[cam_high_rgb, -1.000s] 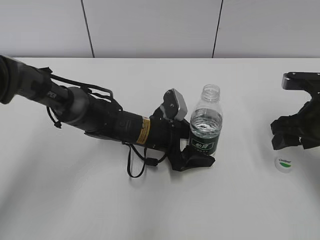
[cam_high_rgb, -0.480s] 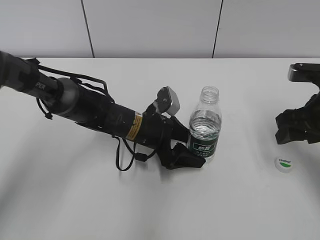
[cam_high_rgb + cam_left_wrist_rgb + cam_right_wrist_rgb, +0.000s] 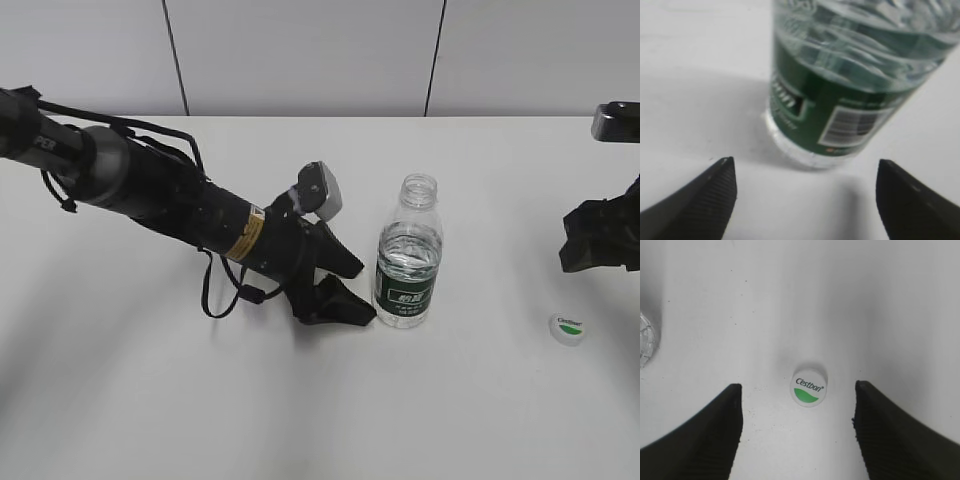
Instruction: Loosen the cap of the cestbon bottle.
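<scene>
The bottle (image 3: pixel 407 255) stands upright near the middle of the white worktop (image 3: pixel 300 400), its neck open with no cap on it. Water fills it to about the shoulder, and the dark green label wraps its lower body.

The cap (image 3: pixel 568 329) lies flat on the worktop well to the right of the bottle, green mark and lettering facing up.

The left pincer (image 3: pixel 345 290) sits low on the worktop just left of the bottle's base, its arm slanting in from the far left. Its jaws are spread wide and hold nothing. In the left wrist view the two black fingertips (image 3: pixel 700 205) show at the lower corners, with the bottle (image 3: pixel 840 100) ahead of the gap between them and apart from both.

The right pincer (image 3: pixel 598 245) hangs at the right edge, above and a little beyond the cap. In the right wrist view its jaws are wide apart and empty; the cap (image 3: pixel 809 387) lies on the worktop between the two fingertips (image 3: pixel 705 435), touching neither. A sliver of the bottle's clear base (image 3: pixel 646 340) shows at that view's left edge.
</scene>
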Motion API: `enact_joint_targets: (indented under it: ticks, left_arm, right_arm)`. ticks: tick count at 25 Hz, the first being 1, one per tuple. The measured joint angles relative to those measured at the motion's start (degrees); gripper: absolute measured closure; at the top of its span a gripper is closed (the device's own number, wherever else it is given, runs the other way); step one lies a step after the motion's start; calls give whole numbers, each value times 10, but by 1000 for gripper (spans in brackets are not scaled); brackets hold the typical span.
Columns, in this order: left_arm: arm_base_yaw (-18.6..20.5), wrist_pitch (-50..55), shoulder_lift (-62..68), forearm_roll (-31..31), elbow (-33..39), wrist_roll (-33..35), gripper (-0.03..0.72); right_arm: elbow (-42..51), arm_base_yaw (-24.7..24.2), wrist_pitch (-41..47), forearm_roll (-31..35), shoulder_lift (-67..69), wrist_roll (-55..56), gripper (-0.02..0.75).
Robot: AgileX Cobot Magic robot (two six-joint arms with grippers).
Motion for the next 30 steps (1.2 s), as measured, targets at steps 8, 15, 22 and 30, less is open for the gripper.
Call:
enact_joint_targets:
  ticks: [8, 15, 22, 30]
  left_arm:
    - [36, 65, -59, 21, 2, -76, 9]
    - [38, 189, -143, 21, 33, -92, 26]
    - [36, 380, -231, 7, 126, -114, 41]
    - [-31, 661, -338, -190, 232, -107, 47]
  right_arm:
    - [0, 0, 14, 7, -37, 0, 211]
    - [0, 0, 53, 14, -86, 1, 211]
    - [0, 0, 97, 14, -145, 0, 211]
    - [0, 0, 185, 16, -227, 0, 211]
